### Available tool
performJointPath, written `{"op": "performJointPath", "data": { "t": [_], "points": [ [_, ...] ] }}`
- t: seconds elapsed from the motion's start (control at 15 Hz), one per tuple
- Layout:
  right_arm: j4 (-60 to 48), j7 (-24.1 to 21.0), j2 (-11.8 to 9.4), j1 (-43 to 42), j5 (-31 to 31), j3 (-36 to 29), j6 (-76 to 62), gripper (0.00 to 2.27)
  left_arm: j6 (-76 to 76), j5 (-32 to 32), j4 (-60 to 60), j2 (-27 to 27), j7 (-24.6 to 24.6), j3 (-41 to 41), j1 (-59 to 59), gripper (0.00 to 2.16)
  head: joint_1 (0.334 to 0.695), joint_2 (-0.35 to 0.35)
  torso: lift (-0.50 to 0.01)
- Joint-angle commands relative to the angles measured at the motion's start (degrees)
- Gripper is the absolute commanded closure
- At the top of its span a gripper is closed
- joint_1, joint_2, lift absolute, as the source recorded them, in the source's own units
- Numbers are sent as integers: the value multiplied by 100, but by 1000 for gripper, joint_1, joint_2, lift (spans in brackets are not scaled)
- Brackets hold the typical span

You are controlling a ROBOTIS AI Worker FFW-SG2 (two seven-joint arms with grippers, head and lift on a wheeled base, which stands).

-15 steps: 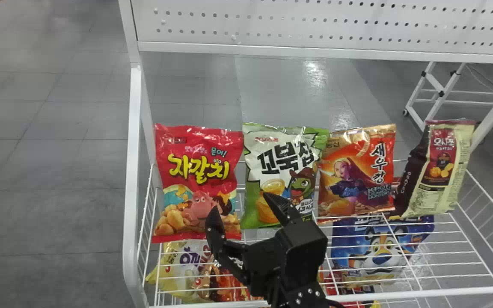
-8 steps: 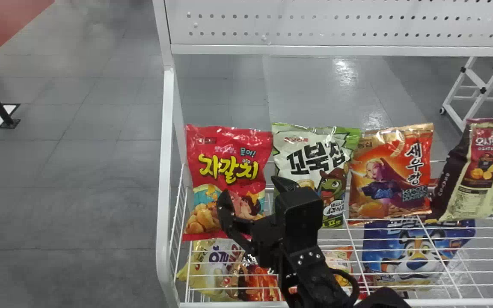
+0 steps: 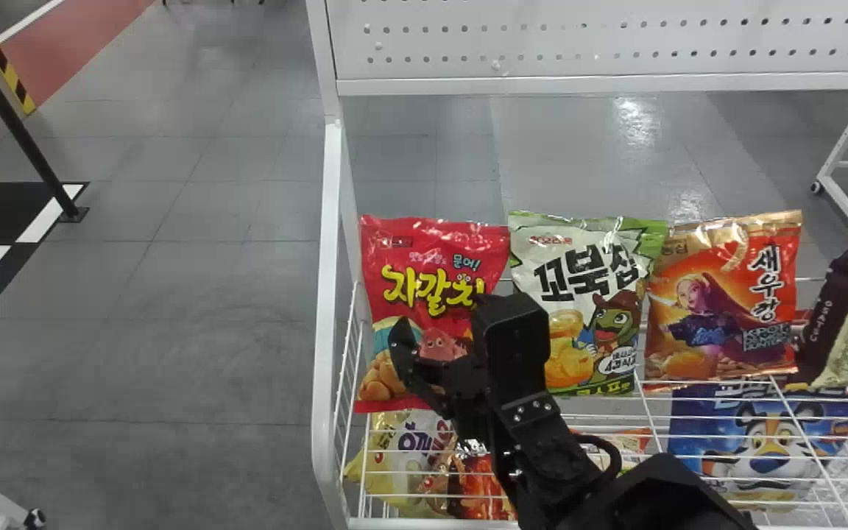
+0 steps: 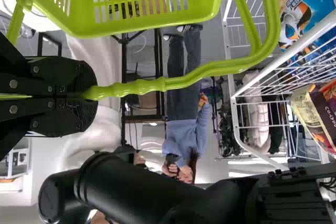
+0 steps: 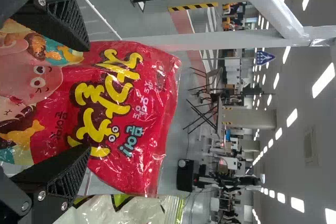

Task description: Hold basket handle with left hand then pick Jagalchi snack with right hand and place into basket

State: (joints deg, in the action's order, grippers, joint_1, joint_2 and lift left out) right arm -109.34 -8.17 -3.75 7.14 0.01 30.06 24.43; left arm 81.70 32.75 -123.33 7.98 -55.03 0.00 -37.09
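Left hand [image 4: 84,98] is clamping the basket handle [image 4: 184,81], likely steadying the basket [image 4: 136,22] for loading; right hand [image 5: 86,97], fingers apart, is lining up around Jagalchi snack [image 5: 142,145] standing at the rack's [image 3: 329,294] left end, contact unclear.

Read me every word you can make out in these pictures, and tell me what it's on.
"자갈치": red snack bag.
"문어!": same bag.
"꼬북칩": green-and-white bag.
"새우깡": orange bag.
Print on the blue bag, yellow bag, dark bag and blue sign: too small, blurred or covered to read. Smaller lettering likewise.
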Motion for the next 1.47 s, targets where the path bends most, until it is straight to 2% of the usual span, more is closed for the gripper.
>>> {"op": "performJointPath", "data": {
  "t": [0.0, 0.07, 0.13, 0.2, 0.27, 0.33, 0.8, 1.13, 1.4],
  "points": [
    [53, 0, 6, -98, -36, 0, 348, 346, 0, 3, -7, 2, 1, 0, 0, 1224, 695, 54, -10],
    [62, 9, 6, -134, -45, 0, 436, 674, 0, 3, -7, -7, 1, 0, 0, 1227, 695, 54, -10],
    [62, 88, -3, -125, -89, 0, 418, 1433, 0, 3, 11, -7, 1, 0, 17, 1227, 695, 53, -10],
    [35, 167, -12, -90, -203, -35, 348, 1808, 0, 3, 20, -7, 19, 0, 35, 1227, 695, 53, -10],
    [-53, 264, -38, -63, -194, -35, 348, 1895, 0, 3, 20, -7, 19, 0, 35, 1227, 695, 56, -10],
    [-140, 290, -47, -19, -194, -35, 348, 1949, 18, 3, 20, -7, 27, -9, 43, 1227, 695, 65, -10],
    [-694, 387, -187, 218, -133, -53, 330, 1956, 35, 21, 29, 2, 1, 9, 52, 1227, 695, 65, -10],
    [-1608, 527, -618, 745, -273, -79, 330, 1956, 35, 21, 20, 2, 1, -9, 61, 1227, 695, 55, -10],
    [-1995, 861, -750, 1062, -467, -176, 330, 1956, 35, 21, -7, 2, 10, -53, 70, 1227, 695, 57, -10]
  ]
}}
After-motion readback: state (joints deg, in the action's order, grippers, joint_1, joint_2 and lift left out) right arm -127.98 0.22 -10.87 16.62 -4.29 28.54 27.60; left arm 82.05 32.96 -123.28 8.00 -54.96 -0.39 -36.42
